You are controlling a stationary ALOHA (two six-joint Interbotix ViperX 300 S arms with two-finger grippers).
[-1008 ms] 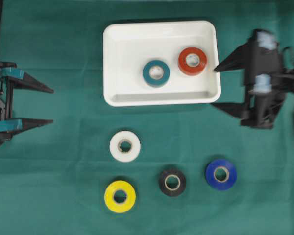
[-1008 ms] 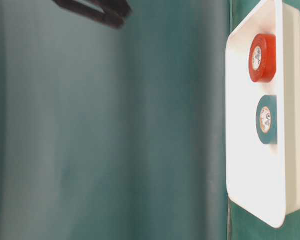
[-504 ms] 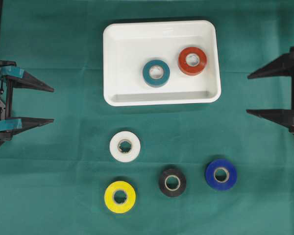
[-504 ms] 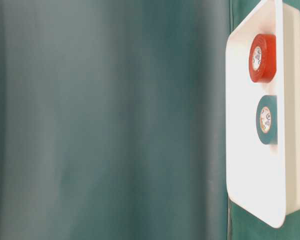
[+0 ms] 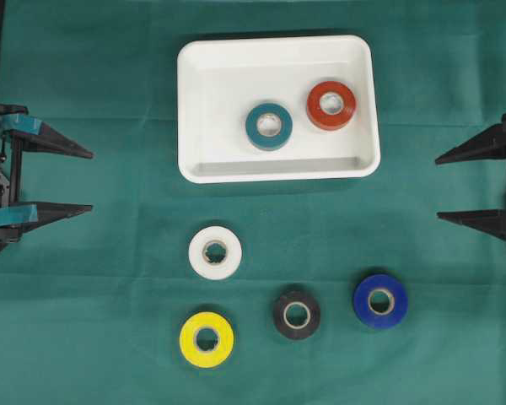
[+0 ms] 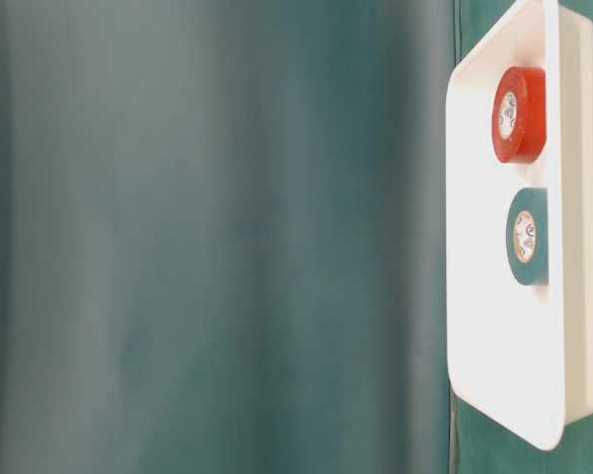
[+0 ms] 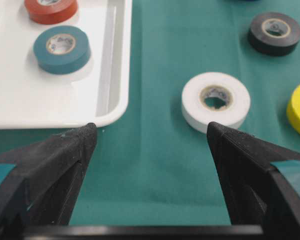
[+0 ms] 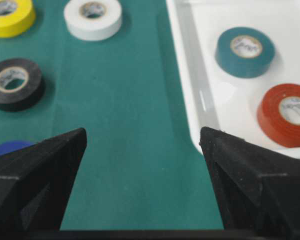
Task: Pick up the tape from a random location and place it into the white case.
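The white case [image 5: 202, 173] lies at the top middle of the green cloth and holds a teal tape roll [image 5: 255, 126] and a red one [image 5: 316, 108]. On the cloth below it lie a white roll [image 5: 198, 253], a yellow roll [image 5: 191, 339], a black roll [image 5: 282, 315] and a blue roll [image 5: 364, 301]. At the left edge my left gripper [image 5: 91, 181] stands open and empty. My right gripper [image 5: 438, 188] is open and empty at the right edge, well clear of the case. Only bare cloth lies between the jaws of each gripper in the wrist views.
The table-level view shows the case [image 6: 474, 296] with the red roll [image 6: 529, 114] and the teal roll [image 6: 534, 237] against a green backdrop. Green cloth covers the whole table.
My right gripper has drawn back from the case's right edge to the right side of the table, still open. The left gripper and all the rolls have stayed put.
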